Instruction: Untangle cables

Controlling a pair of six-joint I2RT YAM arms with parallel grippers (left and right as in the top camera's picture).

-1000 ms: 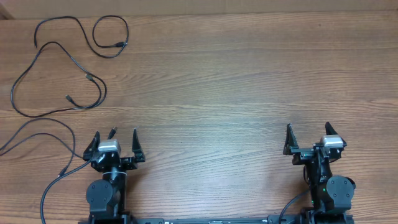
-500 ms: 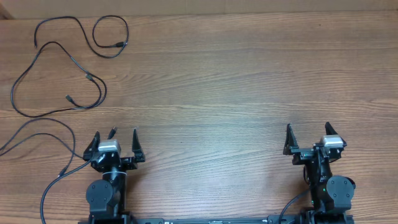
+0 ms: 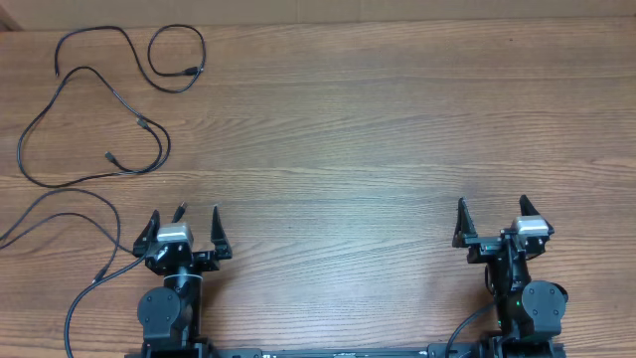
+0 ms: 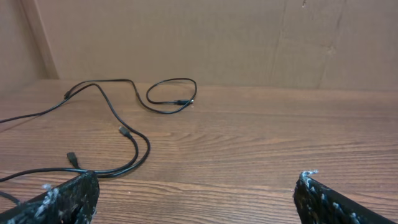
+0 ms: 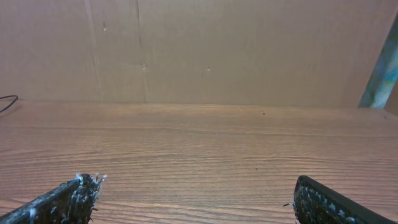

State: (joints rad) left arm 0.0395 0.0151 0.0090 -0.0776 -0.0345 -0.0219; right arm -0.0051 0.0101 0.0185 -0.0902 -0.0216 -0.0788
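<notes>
Cables point(image 3: 142, 122): loose black curves at the far-left corner of the table point(image 3: 378, 129), apparently crossing mid-run; left gripper point(image 3: 186, 211) and right gripper point(image 3: 492, 201) parted, empty, at the near edge; you reach with the left, pinch one cable near its end, and draw it sideways.

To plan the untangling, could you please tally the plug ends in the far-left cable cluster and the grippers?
Small black plug ends on the thin black cables: 4
Open two-finger grippers, left gripper and right gripper: 2
Total: 6
</notes>
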